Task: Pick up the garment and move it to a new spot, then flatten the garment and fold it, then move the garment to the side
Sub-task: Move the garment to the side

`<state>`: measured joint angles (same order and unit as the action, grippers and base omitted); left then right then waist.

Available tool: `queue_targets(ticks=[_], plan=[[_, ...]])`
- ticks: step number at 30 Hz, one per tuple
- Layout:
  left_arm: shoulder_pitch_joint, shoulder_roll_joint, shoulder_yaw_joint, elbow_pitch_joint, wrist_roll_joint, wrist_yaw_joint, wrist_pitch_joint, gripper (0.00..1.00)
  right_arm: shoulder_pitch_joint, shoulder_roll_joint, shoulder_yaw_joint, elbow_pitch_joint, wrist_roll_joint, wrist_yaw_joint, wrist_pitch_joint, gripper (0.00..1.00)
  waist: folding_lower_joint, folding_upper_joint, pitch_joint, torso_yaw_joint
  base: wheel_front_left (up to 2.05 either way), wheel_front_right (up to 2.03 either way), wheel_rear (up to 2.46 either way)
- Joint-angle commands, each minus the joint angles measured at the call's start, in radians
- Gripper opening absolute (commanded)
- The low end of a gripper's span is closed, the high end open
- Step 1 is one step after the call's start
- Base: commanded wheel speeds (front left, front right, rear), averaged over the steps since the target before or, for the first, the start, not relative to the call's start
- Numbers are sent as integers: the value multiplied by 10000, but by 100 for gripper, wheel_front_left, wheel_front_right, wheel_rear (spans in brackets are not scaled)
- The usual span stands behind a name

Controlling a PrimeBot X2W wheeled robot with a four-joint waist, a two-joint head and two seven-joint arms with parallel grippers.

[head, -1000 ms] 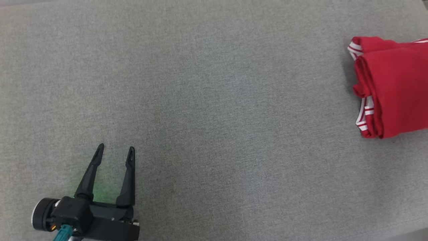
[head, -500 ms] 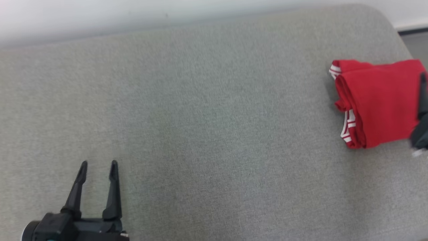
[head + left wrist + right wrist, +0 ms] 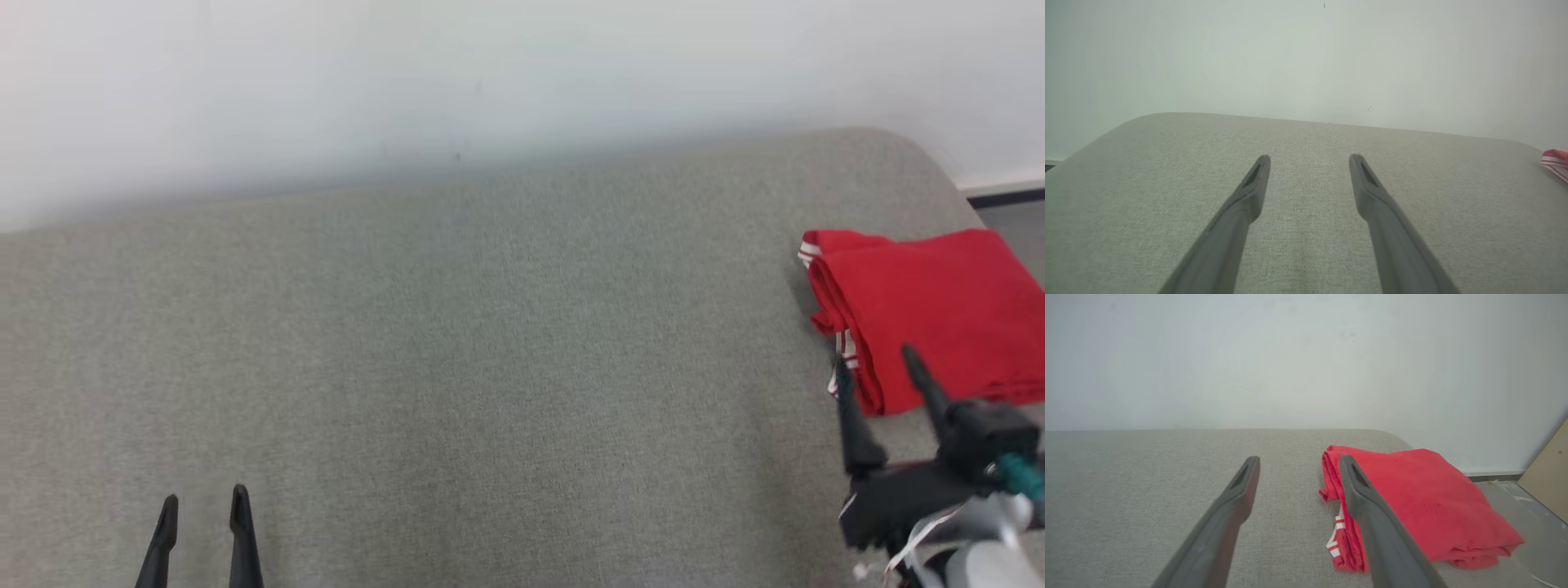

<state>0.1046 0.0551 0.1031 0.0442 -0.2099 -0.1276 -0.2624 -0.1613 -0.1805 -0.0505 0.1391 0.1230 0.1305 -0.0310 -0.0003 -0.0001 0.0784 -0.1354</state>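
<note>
Two tools stand with fingers spread wide and nothing between them. The right tool point(image 3: 872, 357) sits at the lower right of the head view, its dark body and pale wrist below it, fingers pointing up and slightly left. Its outer finger overlaps the near edge of the folded red garment point(image 3: 931, 318), and its inner finger rises just left of the white-striped trim. Whether either finger touches the cloth cannot be told.

A second ago this tool was outside the head view. The camera has since tilted up, bringing in the white wall point(image 3: 490, 82).

The left tool point(image 3: 204, 495) shows as two fingertips at the bottom left, over the bare grey desk point(image 3: 490, 367) and well apart from the garment.

The garment lies at the desk's right end, by the rounded corner, as before.
</note>
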Motion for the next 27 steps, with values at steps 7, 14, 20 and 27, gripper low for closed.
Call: queue_targets(ticks=[7,14,20,27], plan=[[382,-52,166,267,35,114,-26,100,829,198,502,740,217,-6,-845,100,3,1,-862,543,0,0,0],[434,-55,176,997,221,113,-26,100,1457,562,622,1420,80,-6,-1479,100,3,1,-1180,941,0,0,0],[457,-54,119,1419,435,76,-28,100,1636,687,910,1830,-47,-6,-1752,100,3,1,-1362,1136,0,0,0],[297,-53,39,1657,777,39,-28,100,1735,831,804,2178,-41,-6,-2001,100,3,1,-1526,1413,0,0,0]])
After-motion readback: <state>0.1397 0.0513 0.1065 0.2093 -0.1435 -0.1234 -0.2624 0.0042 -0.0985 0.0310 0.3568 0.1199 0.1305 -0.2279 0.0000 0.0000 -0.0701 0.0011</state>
